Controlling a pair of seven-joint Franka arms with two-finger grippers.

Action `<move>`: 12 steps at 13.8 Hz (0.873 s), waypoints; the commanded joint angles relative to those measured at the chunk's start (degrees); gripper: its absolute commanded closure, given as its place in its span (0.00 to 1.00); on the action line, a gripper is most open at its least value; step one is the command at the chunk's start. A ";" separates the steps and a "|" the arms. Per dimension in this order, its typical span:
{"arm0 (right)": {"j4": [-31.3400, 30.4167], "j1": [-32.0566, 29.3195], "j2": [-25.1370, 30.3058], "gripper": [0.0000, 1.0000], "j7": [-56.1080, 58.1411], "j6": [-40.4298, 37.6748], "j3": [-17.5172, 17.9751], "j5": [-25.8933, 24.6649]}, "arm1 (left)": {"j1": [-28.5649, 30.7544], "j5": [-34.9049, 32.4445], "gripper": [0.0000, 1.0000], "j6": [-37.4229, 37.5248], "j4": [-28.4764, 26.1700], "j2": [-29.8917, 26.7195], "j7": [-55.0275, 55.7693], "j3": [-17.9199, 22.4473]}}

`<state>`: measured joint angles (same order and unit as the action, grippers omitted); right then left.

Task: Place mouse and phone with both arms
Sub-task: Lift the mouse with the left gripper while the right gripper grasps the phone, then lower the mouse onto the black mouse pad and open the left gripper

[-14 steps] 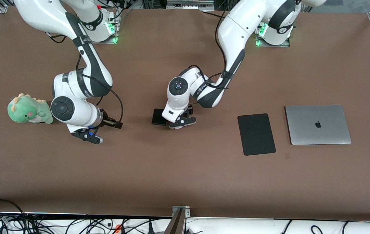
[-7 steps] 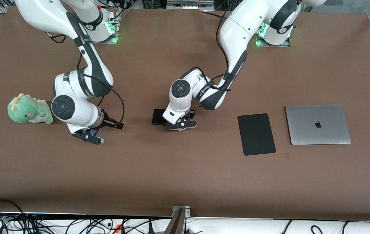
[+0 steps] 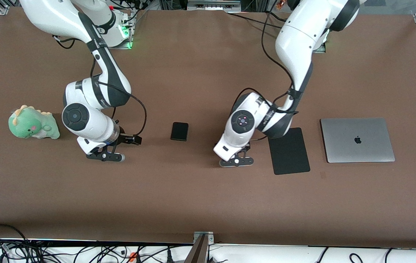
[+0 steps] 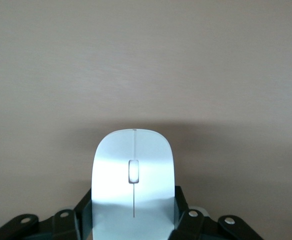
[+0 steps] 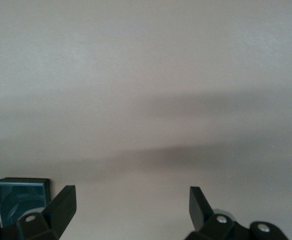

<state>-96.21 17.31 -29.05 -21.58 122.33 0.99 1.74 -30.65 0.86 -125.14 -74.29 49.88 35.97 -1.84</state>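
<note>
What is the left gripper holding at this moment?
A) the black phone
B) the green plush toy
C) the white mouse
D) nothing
C: the left wrist view shows the mouse clamped between the left gripper fingers, while the phone lies alone on the table.

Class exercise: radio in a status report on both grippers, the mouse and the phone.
Left gripper shut on mouse, over bare table beside the mat. Right gripper open, empty, near the phone. Phone flat on table, nothing in the way.
</note>
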 commanded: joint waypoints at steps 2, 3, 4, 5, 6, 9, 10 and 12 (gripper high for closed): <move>-0.12 4.03 -1.00 0.00 -5.29 2.74 -0.20 -0.69 | 4.97 -0.06 0.97 -1.59 -16.99 -11.27 -9.90 -0.79; -0.03 5.52 -1.61 0.00 -7.23 3.70 -0.20 -0.69 | 6.29 0.11 0.98 -3.60 -21.03 -13.12 -13.86 -0.79; -0.03 6.58 -2.23 0.00 -8.73 5.45 -0.20 -0.69 | 8.13 0.02 0.98 -5.71 -25.08 -14.96 -15.91 -0.79; -0.03 7.46 -2.84 0.00 -9.96 5.99 -0.20 -0.78 | 9.02 -0.06 0.98 -7.55 -28.68 -16.55 -17.75 -0.71; -0.03 8.43 -3.29 0.00 -10.23 6.60 -0.20 -0.78 | 10.07 -0.07 0.98 -8.27 -31.85 -18.13 -20.21 -0.71; -0.03 12.46 -5.57 0.00 -16.36 9.40 -0.29 -0.95 | 15.25 -0.15 0.99 -8.28 -35.31 -19.99 -25.40 -0.71; -0.03 13.26 -6.53 0.00 -18.13 10.90 -0.29 -0.95 | 17.36 -0.15 0.99 -8.28 -35.66 -19.73 -27.68 -0.79; -0.20 15.20 -8.03 0.00 -21.47 12.84 -0.47 -0.95 | 19.22 -0.07 0.99 -8.45 -35.58 -19.03 -30.24 -0.71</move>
<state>-96.27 30.84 -35.95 -39.35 133.18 1.07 1.72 -13.52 0.84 -132.66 -107.81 32.19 8.67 -1.72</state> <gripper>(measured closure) 0.000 0.383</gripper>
